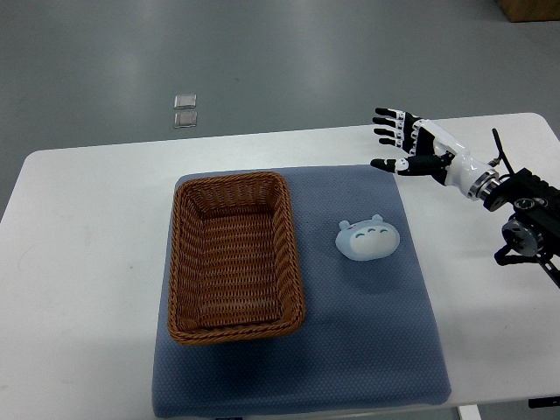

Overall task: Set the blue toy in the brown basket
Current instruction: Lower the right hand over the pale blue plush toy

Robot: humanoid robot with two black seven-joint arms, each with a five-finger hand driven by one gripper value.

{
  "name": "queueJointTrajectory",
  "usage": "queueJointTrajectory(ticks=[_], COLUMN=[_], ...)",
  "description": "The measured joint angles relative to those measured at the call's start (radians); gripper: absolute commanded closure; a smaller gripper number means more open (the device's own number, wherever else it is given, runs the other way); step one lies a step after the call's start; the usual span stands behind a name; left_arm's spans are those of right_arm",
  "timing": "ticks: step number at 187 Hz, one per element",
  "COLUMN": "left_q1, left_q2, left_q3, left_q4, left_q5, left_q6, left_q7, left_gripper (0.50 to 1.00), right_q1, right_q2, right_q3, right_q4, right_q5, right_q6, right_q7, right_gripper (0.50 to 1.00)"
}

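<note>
A pale blue toy (368, 240) lies on the blue-grey mat (367, 341), to the right of the brown wicker basket (185, 262). The basket is empty. My right hand (395, 140) comes in from the right edge and hovers over the far right corner of the mat, above and beyond the toy. Its fingers are spread and hold nothing. The left arm does not show.
The mat lies on a white table (79, 262). Two small clear squares (185, 111) lie on the grey floor beyond the table's far edge. A brown box corner (529, 9) shows at the top right.
</note>
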Motion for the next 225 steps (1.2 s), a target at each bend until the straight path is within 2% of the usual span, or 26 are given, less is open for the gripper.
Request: queueJointTrajectory(ticks=[44, 83, 131, 181, 205, 225], left_q1=[-0.002, -0.002, -0.002, -0.002, -0.002, -0.002], left_q2=[0.000, 0.000, 0.000, 0.000, 0.000, 0.000], left_q3=[0.000, 0.000, 0.003, 0.002, 0.001, 0.000], left_q4=[0.000, 0.000, 0.001, 0.001, 0.001, 0.000], left_q5=[0.001, 0.001, 0.001, 0.001, 0.001, 0.001], left_q6=[0.000, 0.000, 0.000, 0.000, 0.000, 0.000], left_q7=[0.000, 0.000, 0.000, 0.000, 0.000, 0.000], left_gripper=[0.500, 0.500, 0.500, 0.500, 0.500, 0.500], right_q1=[0.000, 0.000, -0.002, 0.001, 0.000, -0.001], right_q2=[-0.056, -0.098, -0.132, -0.148, -0.145, -0.140], right_q3=[-0.017, -0.068, -0.129, -0.198, -0.214, -0.248], right_q4=[0.052, 0.115, 0.165, 0.192, 0.193, 0.190], right_q5=[-0.125, -0.225, -0.410, -0.481, -0.531, -0.551], right_q6=[0.041, 0.044, 0.038, 0.032, 0.003, -0.059], right_q7=[0.049, 0.081, 0.152, 0.163, 0.163, 0.163], right_gripper=[0.591, 0.591, 0.591, 0.591, 0.593, 0.593])
